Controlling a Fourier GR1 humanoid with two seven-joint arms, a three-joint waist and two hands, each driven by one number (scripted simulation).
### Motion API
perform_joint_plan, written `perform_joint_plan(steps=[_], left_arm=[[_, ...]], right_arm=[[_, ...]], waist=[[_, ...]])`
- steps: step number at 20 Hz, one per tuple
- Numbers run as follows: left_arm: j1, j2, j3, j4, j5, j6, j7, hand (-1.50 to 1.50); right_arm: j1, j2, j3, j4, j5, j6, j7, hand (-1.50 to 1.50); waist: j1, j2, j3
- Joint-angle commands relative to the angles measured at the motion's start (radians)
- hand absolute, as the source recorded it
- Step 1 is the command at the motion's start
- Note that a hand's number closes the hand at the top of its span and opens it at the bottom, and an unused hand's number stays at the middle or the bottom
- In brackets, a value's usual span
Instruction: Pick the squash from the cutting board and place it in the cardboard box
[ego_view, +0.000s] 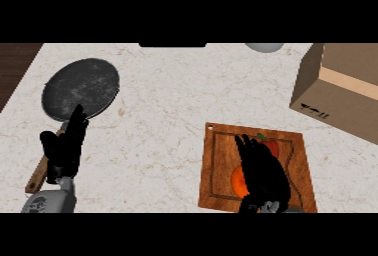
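An orange squash (238, 182) with a green stem tip (262, 136) lies on the wooden cutting board (220, 165) at the lower right. My right hand (263, 172) lies over the squash, fingers pointing away from me and hiding most of it; orange shows at the hand's left side and near the fingertips. Whether the fingers curl round it cannot be made out. The cardboard box (343, 87) stands at the upper right, beyond the board. My left hand (66, 147) rests open at the left, fingers up.
A dark frying pan (81, 89) with a wooden handle (37, 176) lies at the left, partly under my left hand. A grey round object (264, 47) sits at the counter's far edge. Dark wood borders the counter's upper left corner.
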Motion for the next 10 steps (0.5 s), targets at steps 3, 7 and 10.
perform_joint_plan(steps=[3,7,10], left_arm=[[-0.013,-0.019,0.019,0.073,-0.021,-0.012,-0.066,0.0],[0.023,-0.029,0.005,-0.005,-0.034,0.002,-0.019,0.0],[0.028,-0.055,-0.007,0.001,-0.045,0.009,-0.033,0.0]], right_arm=[[-0.017,0.022,-0.042,0.038,0.027,0.006,-0.048,-1.5],[0.041,0.046,0.017,0.064,0.078,-0.046,-0.053,-1.5],[-0.026,0.06,-0.047,0.171,0.072,-0.076,-0.118,-1.5]], waist=[[-0.001,0.0,0.0],[0.0,0.0,0.0],[0.001,0.0,0.0]])
